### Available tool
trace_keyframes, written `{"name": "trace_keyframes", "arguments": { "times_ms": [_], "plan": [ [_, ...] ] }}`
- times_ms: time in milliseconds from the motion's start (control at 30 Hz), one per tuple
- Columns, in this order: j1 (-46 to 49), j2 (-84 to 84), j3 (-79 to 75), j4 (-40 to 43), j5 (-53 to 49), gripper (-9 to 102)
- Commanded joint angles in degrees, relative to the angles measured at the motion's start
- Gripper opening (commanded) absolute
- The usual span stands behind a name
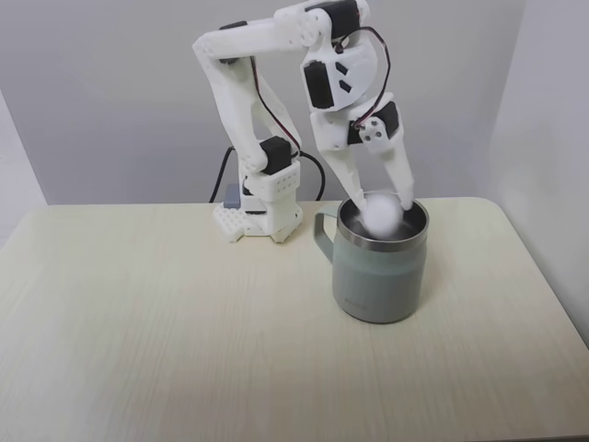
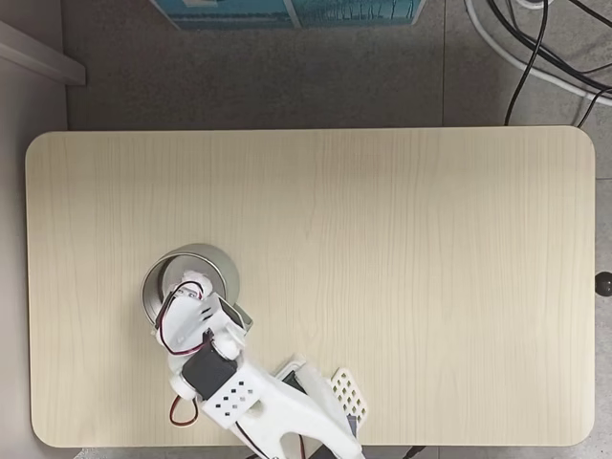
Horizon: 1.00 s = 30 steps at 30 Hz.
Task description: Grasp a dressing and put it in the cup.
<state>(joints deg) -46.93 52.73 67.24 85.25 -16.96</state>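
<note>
Right now the dressing [image 1: 382, 212] is dropping from between the two white fingers of the gripper [image 1: 384, 208], just at the mouth of the cup [image 1: 377, 276]. The jaws have opened and let go of the dressing, one finger on each side of it. In the fixed view from above, the dressing [image 2: 191, 282] shows as a small white lump inside the steel ring of the cup [image 2: 222, 273].

The dressing looks soft and very light, like a little roll of gauze. It would likely squash a bit when squeezed, so a gentle pinch across its round middle seems the best hold. It should not break, and it does not look slippery. Being so light, it might cling to a finger when let go.

The cup looks much heavier and hard, with a shiny rim. The rim is the main thing in the way, because the fingers are close to it and could bump it. The handle [image 1: 322, 235] points toward the arm's base [image 1: 260, 214]. The tabletop [image 1: 184, 341] around the cup is bare wood. Black cables [image 2: 535, 48] lie on the floor beyond the tabletop, well apart from the cup.
</note>
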Motion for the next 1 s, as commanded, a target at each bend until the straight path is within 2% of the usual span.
{"name": "trace_keyframes", "arguments": {
  "times_ms": [0, 233, 433, 967],
  "plan": [
    [0.4, -1.1, -0.1, 0.8, -1.1, 26],
    [-0.4, -3.3, -0.4, 2.0, -2.0, 25],
    [-4.9, -6.2, -0.5, 4.0, -0.7, 25],
    [-7.1, -6.0, -1.8, 3.2, -1.1, 24]
  ]
}}
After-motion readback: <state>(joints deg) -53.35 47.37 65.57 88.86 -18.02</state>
